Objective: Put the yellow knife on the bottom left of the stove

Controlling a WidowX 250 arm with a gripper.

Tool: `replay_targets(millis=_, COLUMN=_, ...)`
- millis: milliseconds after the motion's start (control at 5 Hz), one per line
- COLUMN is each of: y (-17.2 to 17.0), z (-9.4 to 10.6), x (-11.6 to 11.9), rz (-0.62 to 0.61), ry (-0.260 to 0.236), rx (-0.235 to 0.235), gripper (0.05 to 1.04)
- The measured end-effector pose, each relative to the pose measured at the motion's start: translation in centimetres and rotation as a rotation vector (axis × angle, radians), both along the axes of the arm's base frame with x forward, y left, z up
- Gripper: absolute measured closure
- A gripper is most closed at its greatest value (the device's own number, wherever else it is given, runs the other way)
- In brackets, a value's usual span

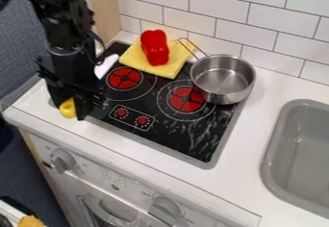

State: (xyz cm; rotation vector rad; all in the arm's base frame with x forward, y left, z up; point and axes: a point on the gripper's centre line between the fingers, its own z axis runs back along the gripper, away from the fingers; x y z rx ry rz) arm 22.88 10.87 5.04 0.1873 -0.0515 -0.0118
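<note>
The black gripper [69, 107] hangs at the stove's left edge, its fingers on either side of the yellow knife's handle [67, 108], shut on it. The handle's rounded yellow end pokes out low between them. Behind the gripper, up and to the right, lies a white piece [106, 66] that looks like the blade; the arm hides whatever joins the two. The black stove top [186, 144] has red burner centres and two red knobs, with its bottom left corner behind the gripper.
A yellow cloth [140, 61] with a red pepper [155, 47] on it covers the stove's back left. The metal pan [222, 78] stands at the back right, its handle pointing to the cloth. A grey sink [275, 144] is at the right; a tiled wall rises behind.
</note>
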Motion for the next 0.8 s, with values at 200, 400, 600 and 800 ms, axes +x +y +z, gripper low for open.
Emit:
replay_targets(millis=200, y=1.5, z=-1.6, x=0.8, rz=0.046, ry=0.056, rx=0.015, gripper=0.572)
replay_targets(millis=400, y=2.1, z=-2.8, x=1.8, rz=0.047, ry=0.080, rx=0.017, gripper=0.572)
replay_targets(millis=600, y=2.6, z=-3.7, x=2.8, rz=0.021, ry=0.117, rx=0.011, gripper=0.572)
replay_targets(millis=800, y=2.9, z=-3.8, x=3.1, rz=0.017, ry=0.095, rx=-0.008, gripper=0.499)
